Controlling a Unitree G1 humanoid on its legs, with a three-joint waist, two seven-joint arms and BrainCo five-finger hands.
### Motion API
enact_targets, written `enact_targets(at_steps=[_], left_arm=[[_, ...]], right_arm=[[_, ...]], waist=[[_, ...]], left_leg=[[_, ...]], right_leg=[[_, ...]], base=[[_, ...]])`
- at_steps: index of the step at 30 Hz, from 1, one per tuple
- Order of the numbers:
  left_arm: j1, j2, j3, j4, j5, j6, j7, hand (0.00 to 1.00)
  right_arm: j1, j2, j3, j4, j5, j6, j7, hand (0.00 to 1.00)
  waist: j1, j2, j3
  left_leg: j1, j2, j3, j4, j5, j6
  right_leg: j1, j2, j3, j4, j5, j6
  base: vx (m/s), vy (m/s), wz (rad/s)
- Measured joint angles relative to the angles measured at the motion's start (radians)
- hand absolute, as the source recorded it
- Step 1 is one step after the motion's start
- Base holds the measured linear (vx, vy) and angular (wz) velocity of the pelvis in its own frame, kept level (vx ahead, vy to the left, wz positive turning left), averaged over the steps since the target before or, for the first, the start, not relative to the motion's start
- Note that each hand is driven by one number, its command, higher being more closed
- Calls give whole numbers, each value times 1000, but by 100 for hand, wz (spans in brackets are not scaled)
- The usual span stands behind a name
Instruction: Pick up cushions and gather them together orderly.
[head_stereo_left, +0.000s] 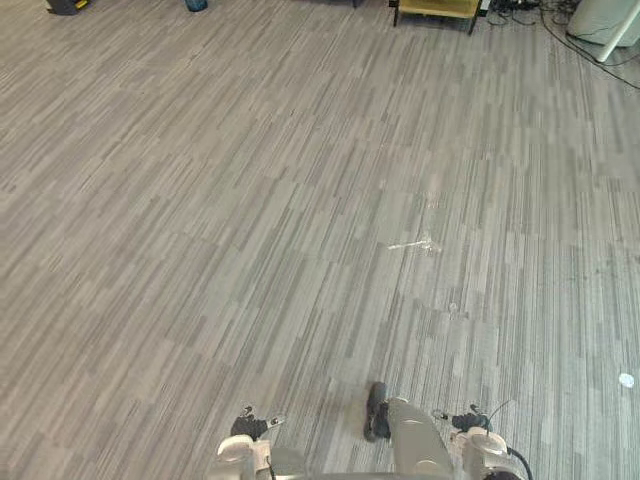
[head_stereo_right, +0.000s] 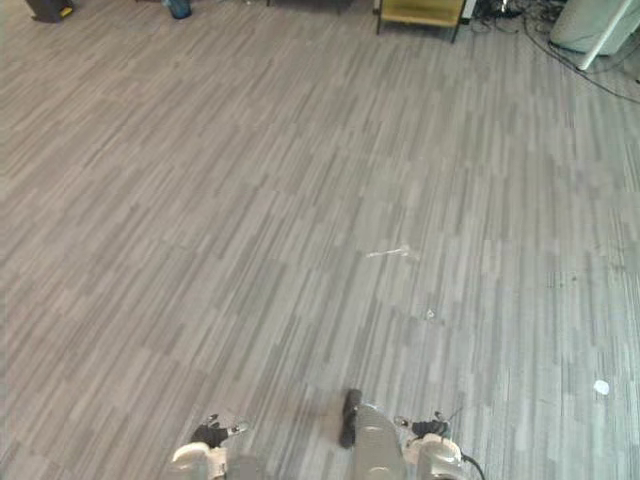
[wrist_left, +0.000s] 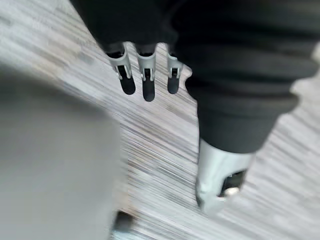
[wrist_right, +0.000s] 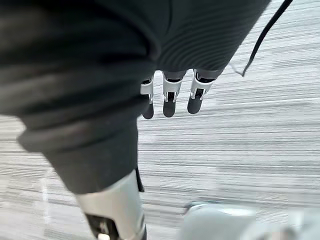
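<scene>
My left hand (wrist_left: 145, 80) hangs over the grey striped carpet floor (wrist_left: 160, 145), its fingers straight and its thumb (wrist_left: 220, 180) apart, with nothing held. My right hand (wrist_right: 170, 97) hangs the same way over the carpet (wrist_right: 240, 145), fingers straight, thumb (wrist_right: 117, 210) to the side, nothing in it. The eye views look down on a wide stretch of the same carpet (head_stereo_left: 300, 200).
At the far edge stand a wooden piece of furniture (head_stereo_left: 435, 10), a tangle of cables (head_stereo_left: 560, 25) and a white object (head_stereo_left: 605, 20). Far left are a dark item (head_stereo_left: 65, 5) and a blue one (head_stereo_left: 196, 4). A white scrap (head_stereo_left: 415, 244) lies mid-floor.
</scene>
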Motion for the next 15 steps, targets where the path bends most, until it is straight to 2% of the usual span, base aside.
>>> enact_targets(at_steps=[1,2,3,4,5,6,7,8,9,10,11,12,13,14,15], left_arm=[[0,12,-16,-19,0,-6,0,0],[0,19,-21,-31,-2,-9,0,0],[-1,17,-23,-40,-2,-13,0,0],[-4,8,-22,-46,-3,-18,0,0],[-6,0,-21,-50,-3,-20,-1,0],[-5,-5,-17,-50,-3,-20,-1,0],[-6,-10,-7,-50,-3,-20,0,0],[-5,-9,-5,-47,-3,-20,1,0],[-6,-1,-5,-49,0,-20,-3,0],[-7,12,-5,-47,0,-18,-2,0],[-7,18,-6,-47,0,-16,-2,0],[-7,21,-7,-46,-1,-16,-2,0],[-7,25,-12,-44,-1,-16,-3,0],[-10,30,-25,-31,0,-12,-5,0],[-14,36,-35,-20,0,-2,-4,0]], right_arm=[[-3,10,5,-1,12,-1,-3,0],[-5,14,12,2,30,-1,-6,0],[-13,13,9,5,31,-1,-7,0],[-22,13,3,5,31,-1,-9,0],[-31,11,-3,6,31,-1,-9,0],[-34,10,-5,6,30,-2,-10,0],[-34,10,-4,4,29,-3,-11,0],[-30,15,-4,6,29,-2,-11,0],[-29,38,-5,5,28,-1,-10,0],[-13,49,-6,5,27,0,-10,0],[1,57,-6,4,25,0,-8,0],[16,64,-7,4,13,2,-6,0],[26,68,-8,3,1,2,-6,0],[33,72,-8,1,-11,1,-3,0],[40,73,-9,1,-13,2,0,0]], waist=[[2,-19,2],[10,-32,-3],[19,-35,-2],[38,-41,2],[52,-36,3],[58,-34,2],[66,-33,1],[80,-43,-8],[81,-68,-22],[76,-89,-33],[81,-101,-40],[92,-110,-43],[93,-118,-39],[87,-122,-38],[81,-124,-36]], left_leg=[[-61,-31,8,-44,-27,1],[-122,-74,24,-165,-50,12],[-145,-109,24,-295,-58,7],[-158,-157,18,-493,-50,4],[-168,-196,-5,-654,-23,3],[-165,-223,-15,-813,38,1],[-160,-231,-17,-887,103,4],[-143,-237,-10,-884,200,13],[-145,-261,2,-849,206,34],[-151,-277,5,-820,169,54],[-140,-280,18,-797,132,75],[-106,-281,38,-783,96,77],[-72,-287,49,-778,64,84],[-18,-300,48,-771,20,97],[25,-308,49,-771,-8,102]], right_leg=[[73,2,2,-64,-1,1],[134,6,12,-130,3,7],[169,7,20,-160,5,11],[206,8,43,-195,3,16],[240,6,61,-222,-3,25],[277,6,78,-253,-16,43],[303,6,95,-270,-34,56],[334,-1,124,-280,-60,72],[350,-32,131,-272,-89,87],[348,-50,132,-242,-95,93],[316,-67,134,-145,-95,94],[264,-90,138,19,-95,116],[211,-112,140,183,-73,155],[120,-153,139,418,5,212],[74,-180,133,547,4,205]], base=[[505,-193,6],[500,-173,-6],[524,-113,-34],[528,-41,-51],[633,7,-63],[510,51,-60],[527,87,-69],[569,91,-52],[584,75,-34],[638,53,-10],[617,62,-16],[611,77,-26],[575,97,-26],[581,77,-16],[698,67,-5]])
